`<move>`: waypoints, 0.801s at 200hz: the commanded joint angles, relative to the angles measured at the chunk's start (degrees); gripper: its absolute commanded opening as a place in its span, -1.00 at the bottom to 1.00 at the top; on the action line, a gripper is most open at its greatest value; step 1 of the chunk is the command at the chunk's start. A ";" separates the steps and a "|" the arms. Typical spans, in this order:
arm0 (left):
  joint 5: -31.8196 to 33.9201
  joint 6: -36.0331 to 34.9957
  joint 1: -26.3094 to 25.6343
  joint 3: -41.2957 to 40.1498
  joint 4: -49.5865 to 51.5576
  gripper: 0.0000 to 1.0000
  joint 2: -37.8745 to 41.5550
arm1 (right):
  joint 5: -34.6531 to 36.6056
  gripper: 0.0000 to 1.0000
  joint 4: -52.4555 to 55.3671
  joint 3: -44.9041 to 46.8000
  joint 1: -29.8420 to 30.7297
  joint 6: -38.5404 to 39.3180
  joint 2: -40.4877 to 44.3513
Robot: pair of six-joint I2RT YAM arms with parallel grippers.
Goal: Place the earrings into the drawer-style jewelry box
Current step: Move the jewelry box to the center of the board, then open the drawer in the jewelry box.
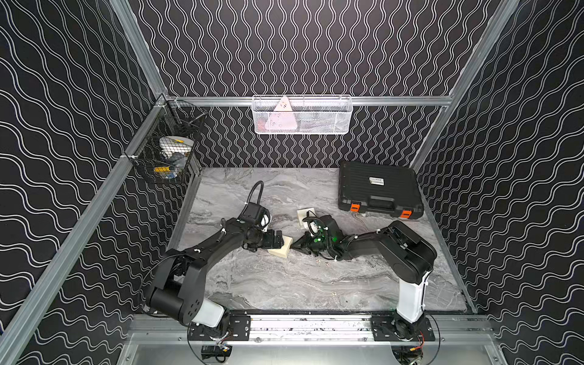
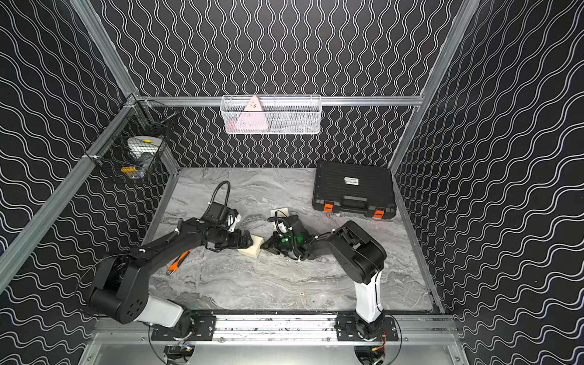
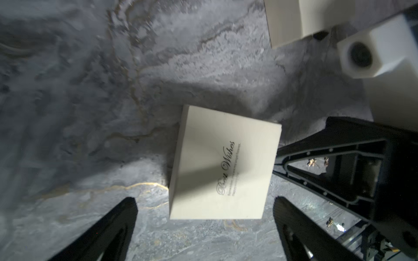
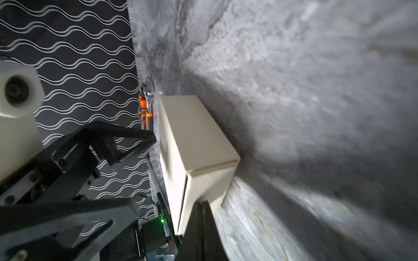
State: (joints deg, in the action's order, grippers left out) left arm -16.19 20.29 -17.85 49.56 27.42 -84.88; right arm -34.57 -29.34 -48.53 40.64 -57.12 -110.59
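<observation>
**Both pincers at the cream box, earrings on the marble**

Grey marbled tabletop (image 1: pixel 284 284) fills the floor of a booth with black, wavy-lined walls. Near its middle lies the drawer-style jewelry box (image 1: pixel 282 251), a cream box with script lettering on its lid.

The left pincer (image 1: pixel 278 240) reaches it from one side. Its jaws are spread wide and straddle the box's near end without touching it, as the left wrist view shows.

The right pincer (image 1: pixel 295 246) comes from the opposite side with its jaws pressed together. Their tip meets the box's edge (image 3: pixel 277 156). Whether anything is pinched between them cannot be told.

The earrings (image 3: pixel 313 162) are tiny gold specks on the bare tabletop beside the right pincer, outside the box. One more speck (image 3: pixel 330 222) lies near them.

A second cream piece (image 1: pixel 304 215) sits behind the right arm, apart from the box. A black tool case (image 1: pixel 379 189) with orange latches lies at the back corner. An orange-handled tool (image 2: pixel 178 260) rests under the left arm.
</observation>
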 commanded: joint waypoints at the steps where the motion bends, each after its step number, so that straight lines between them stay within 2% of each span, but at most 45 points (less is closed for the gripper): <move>1: 2.98 1.94 -1.75 -0.52 -0.08 0.97 -0.58 | -0.55 -1.00 5.82 0.62 -0.30 4.45 1.80; 46: 4.27 3.24 -3.93 -0.77 -1.11 0.95 -3.39 | -0.68 -1.00 8.74 0.07 -1.09 6.75 2.48; 125: 9.11 7.07 -3.97 -3.60 -1.91 0.89 -7.11 | 0.00 -1.00 10.35 1.16 -1.84 7.71 3.26; 160: 11.25 9.11 -3.87 -5.47 -1.86 0.89 -6.38 | 1.32 -1.00 12.94 1.76 -2.40 8.78 4.86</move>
State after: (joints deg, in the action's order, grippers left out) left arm -14.48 26.92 -21.78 45.89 19.70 -90.43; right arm -34.06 -19.14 -47.24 38.59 -49.50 -106.98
